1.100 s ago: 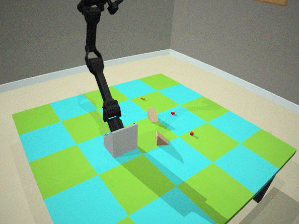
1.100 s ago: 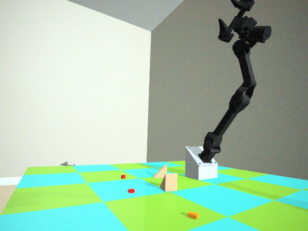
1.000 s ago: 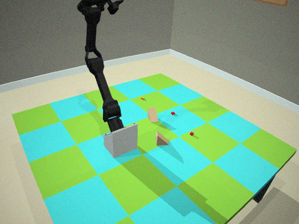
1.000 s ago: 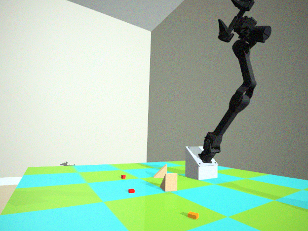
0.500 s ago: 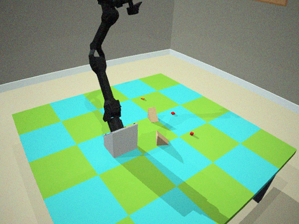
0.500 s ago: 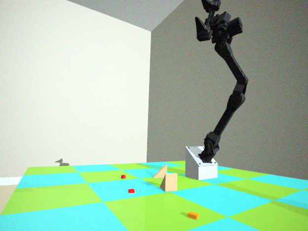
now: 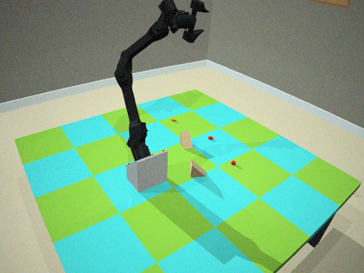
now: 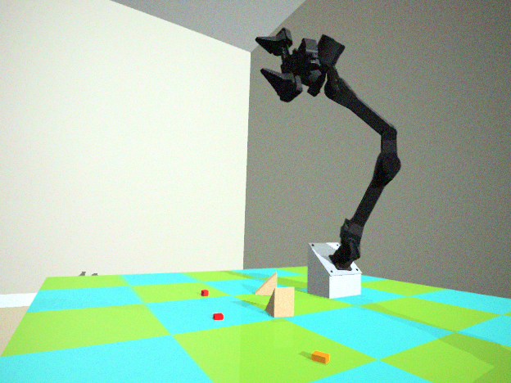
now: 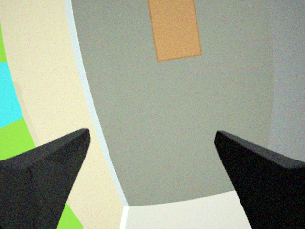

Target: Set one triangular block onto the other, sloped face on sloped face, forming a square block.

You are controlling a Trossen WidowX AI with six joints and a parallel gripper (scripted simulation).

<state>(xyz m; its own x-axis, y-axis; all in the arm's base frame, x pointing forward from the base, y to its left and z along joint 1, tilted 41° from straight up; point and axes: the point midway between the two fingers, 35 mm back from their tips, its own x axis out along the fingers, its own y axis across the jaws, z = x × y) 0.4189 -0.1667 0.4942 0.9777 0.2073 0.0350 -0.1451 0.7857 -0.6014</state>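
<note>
Two tan triangular blocks rest apart on the checkered table (image 7: 81, 205) (image 8: 103, 325). One block (image 7: 186, 140) (image 8: 282, 302) lies farther from the arm's base, the other block (image 7: 196, 169) (image 8: 267, 284) nearer to it. My gripper (image 7: 199, 22) (image 8: 269, 57) (image 9: 154, 136) is open and empty. It hangs high in the air, far above both blocks, and points out toward the wall. The wrist view shows only the two dark fingers, the wall, the floor and a strip of table at the left edge; neither block shows there.
The arm's grey base box (image 7: 148, 174) (image 8: 330, 280) stands near the blocks. Two small red cubes (image 7: 210, 137) (image 7: 233, 162) (image 8: 205, 292) (image 8: 218, 316) and a small orange piece (image 7: 173, 119) (image 8: 320, 356) lie on the table. An orange panel (image 9: 174, 24) hangs on the wall.
</note>
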